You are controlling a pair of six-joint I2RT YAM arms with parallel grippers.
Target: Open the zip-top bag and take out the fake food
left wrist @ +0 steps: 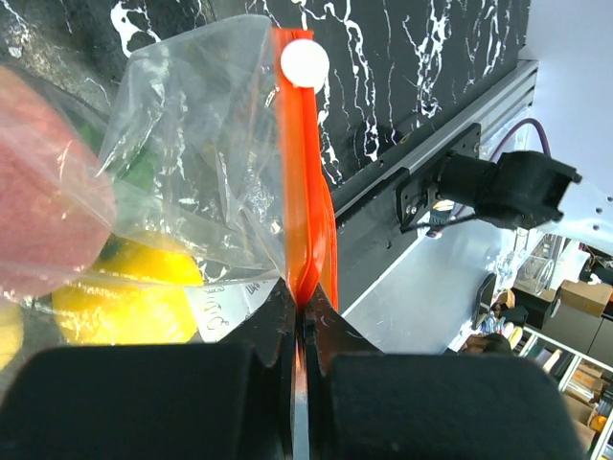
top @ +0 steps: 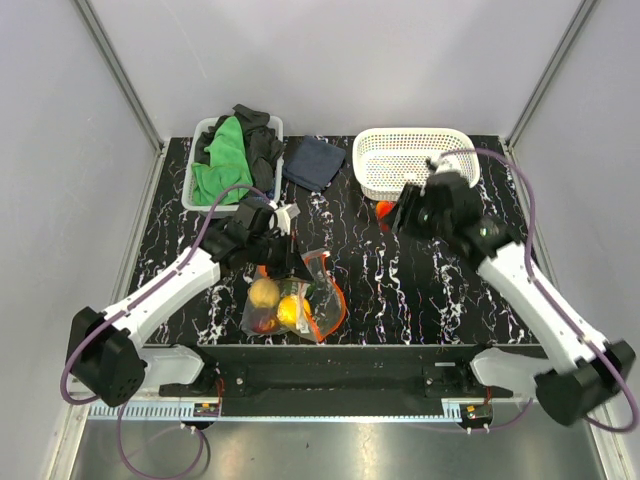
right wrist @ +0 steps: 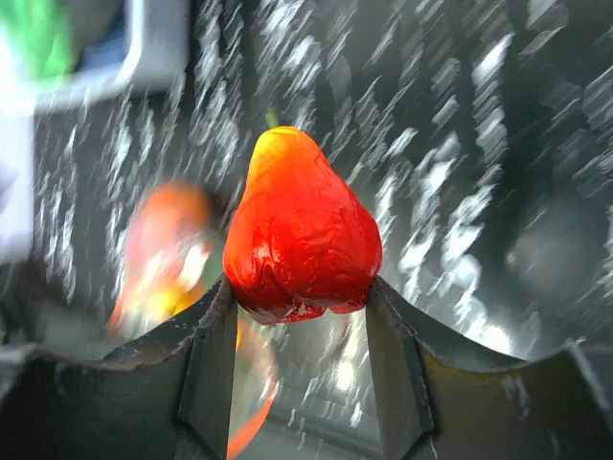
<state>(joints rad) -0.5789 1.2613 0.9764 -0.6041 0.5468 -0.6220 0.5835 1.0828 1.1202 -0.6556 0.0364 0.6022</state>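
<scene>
Right gripper [right wrist: 299, 287] squeezes 1 red fake food [right wrist: 302, 220], nearly hidden from above. Left gripper [left wrist: 305, 302] pinches the zip-top bag [left wrist: 201, 144] at 7 o'clock.

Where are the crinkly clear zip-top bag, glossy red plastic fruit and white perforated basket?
clear zip-top bag [left wrist: 192, 144], left wrist view, plastic side.
glossy red plastic fruit [right wrist: 302, 230], right wrist view, middle.
white perforated basket [top: 400, 160], top view, bare floor.

Inside the zip-top bag [left wrist: 192, 144] a pink piece [left wrist: 43, 192] is blurred and cut by the frame edge. Right of the bag, a red fruit [top: 385, 210] sits half hidden behind the right gripper [top: 400, 214].
</scene>
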